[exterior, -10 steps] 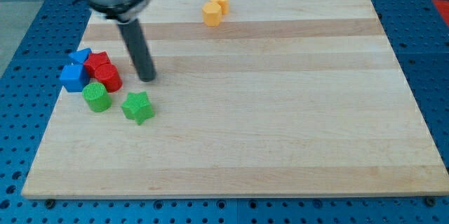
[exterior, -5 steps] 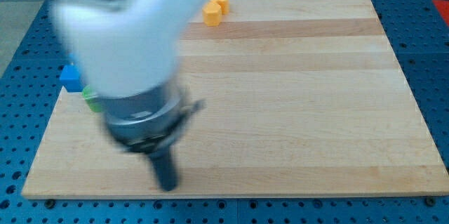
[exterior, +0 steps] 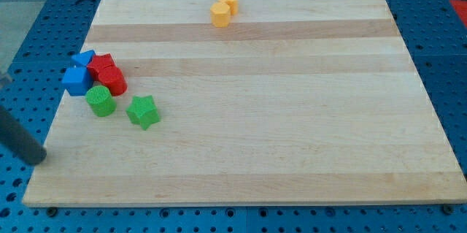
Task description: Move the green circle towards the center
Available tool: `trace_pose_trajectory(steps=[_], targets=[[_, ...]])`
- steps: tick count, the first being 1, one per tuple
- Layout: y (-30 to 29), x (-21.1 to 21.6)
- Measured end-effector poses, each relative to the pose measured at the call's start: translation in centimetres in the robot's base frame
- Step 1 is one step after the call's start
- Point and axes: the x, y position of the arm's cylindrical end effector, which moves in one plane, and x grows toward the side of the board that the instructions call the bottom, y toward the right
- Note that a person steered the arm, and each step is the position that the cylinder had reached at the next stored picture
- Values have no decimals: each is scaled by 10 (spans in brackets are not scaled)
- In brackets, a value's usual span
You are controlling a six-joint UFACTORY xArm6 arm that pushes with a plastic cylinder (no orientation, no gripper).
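Observation:
The green circle (exterior: 101,101) lies near the left side of the wooden board (exterior: 292,116), just below a red circle (exterior: 113,81). A green star (exterior: 143,111) lies to its right. My tip (exterior: 35,160) is at the view's far left, at the board's left edge, below and to the left of the green circle and well apart from it. Only the rod's lower end shows.
A red star (exterior: 102,63) and two blue blocks (exterior: 75,80) (exterior: 85,58) cluster above the green circle. Two orange blocks (exterior: 221,14) (exterior: 229,1) sit together at the board's top edge. A blue perforated table surrounds the board.
The arm swung from beside the red blocks down across the board's lower left, then out to the view's far left edge. No block has moved.

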Motion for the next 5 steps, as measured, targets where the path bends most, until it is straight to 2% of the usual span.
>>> trace_pose_trajectory(steps=[1,3,5], targets=[[0,-41],[37,-79],[156,-87]])
